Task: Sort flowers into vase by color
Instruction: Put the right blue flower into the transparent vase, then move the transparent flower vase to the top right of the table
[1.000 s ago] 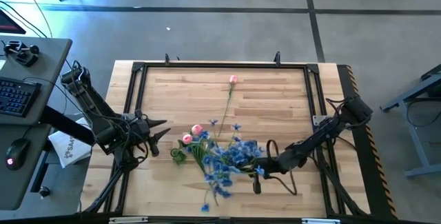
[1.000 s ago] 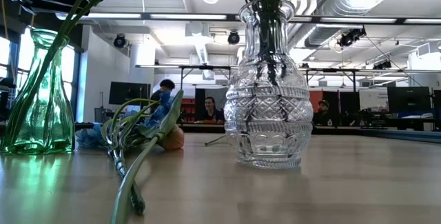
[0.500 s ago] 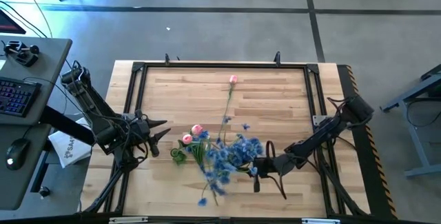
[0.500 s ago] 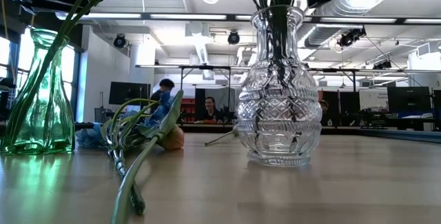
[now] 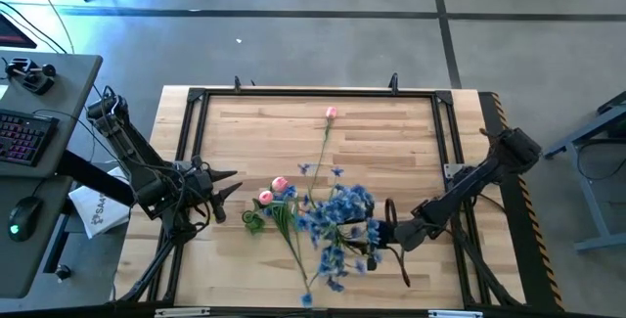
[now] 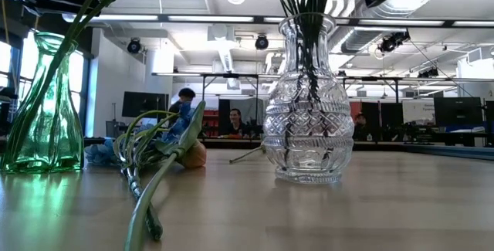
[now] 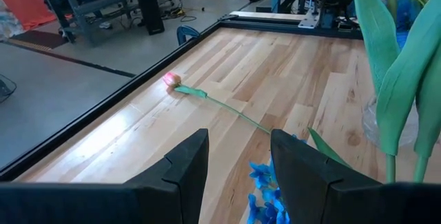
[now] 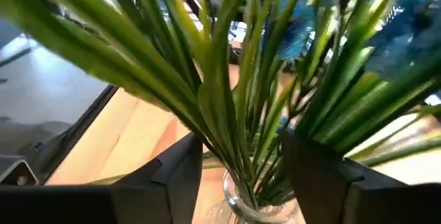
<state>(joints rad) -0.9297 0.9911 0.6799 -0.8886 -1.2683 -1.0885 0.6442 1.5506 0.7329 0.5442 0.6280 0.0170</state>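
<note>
A bunch of blue flowers (image 5: 337, 215) stands with its green stems (image 8: 234, 114) in a clear cut-glass vase (image 6: 309, 120). My right gripper (image 5: 372, 235) is open at the vase's right, level with the stems, one finger on either side of them above the vase's mouth (image 8: 258, 207). Two pink buds (image 5: 272, 189) rise from a green glass vase (image 6: 42, 104). One pink flower (image 5: 331, 113) lies flat on the wood at the far middle. My left gripper (image 5: 232, 183) waits open at the table's left with nothing between its fingers.
A blue spray on a long stem (image 5: 305, 294) reaches toward the near edge. In the low view, loose green stems and leaves (image 6: 154, 174) lie on the table between the two vases. A black frame (image 5: 196, 98) runs around the tabletop. Bare wood lies at the far left and far right.
My right gripper has opened and let go of the blue stems, drawing back a little toward the table's right edge. The clear vase has slid slightly to the right in the low view. The blue bunch has swung toward the right and near side and spread out.
</note>
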